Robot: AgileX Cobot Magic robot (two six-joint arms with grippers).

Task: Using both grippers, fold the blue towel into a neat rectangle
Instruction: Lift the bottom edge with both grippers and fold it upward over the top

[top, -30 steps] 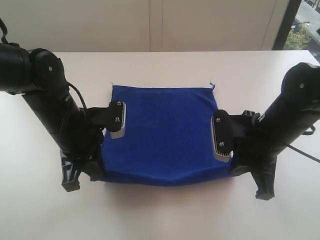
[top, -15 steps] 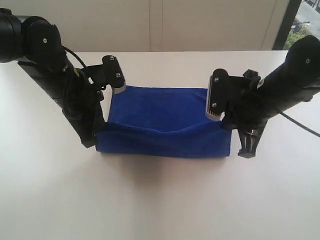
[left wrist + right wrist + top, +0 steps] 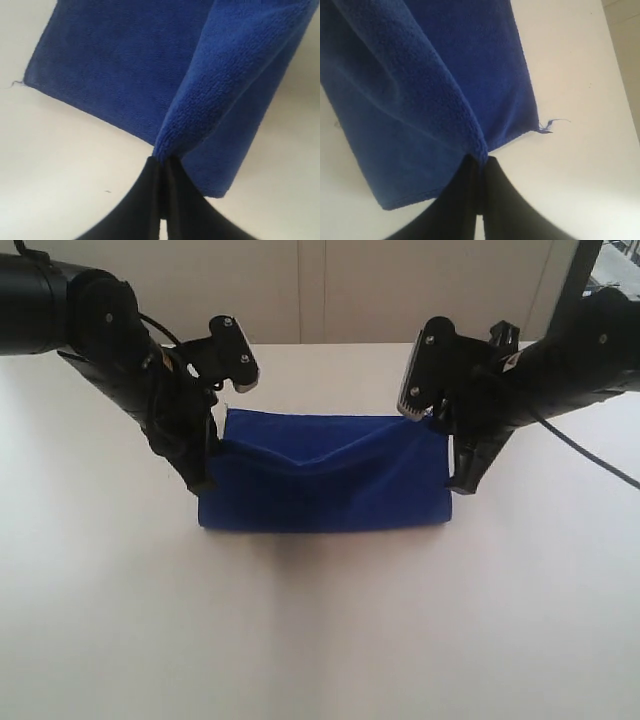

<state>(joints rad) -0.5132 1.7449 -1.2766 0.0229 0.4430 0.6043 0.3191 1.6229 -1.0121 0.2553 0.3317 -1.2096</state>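
exterior view shows the blue towel (image 3: 325, 495) on the surface (image 3: 320, 640), doubled over, its top layer sagging between the left pincer (image 3: 204, 478) and right pincer (image 3: 462, 478), each clamped tight on a lifted corner, so this fold looks nearly made, with laying down and release left.

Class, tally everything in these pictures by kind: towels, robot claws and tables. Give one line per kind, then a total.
blue towel: 1
claws: 2, the left claw and the right claw, each shut on the towel
white table: 1
Total: 4
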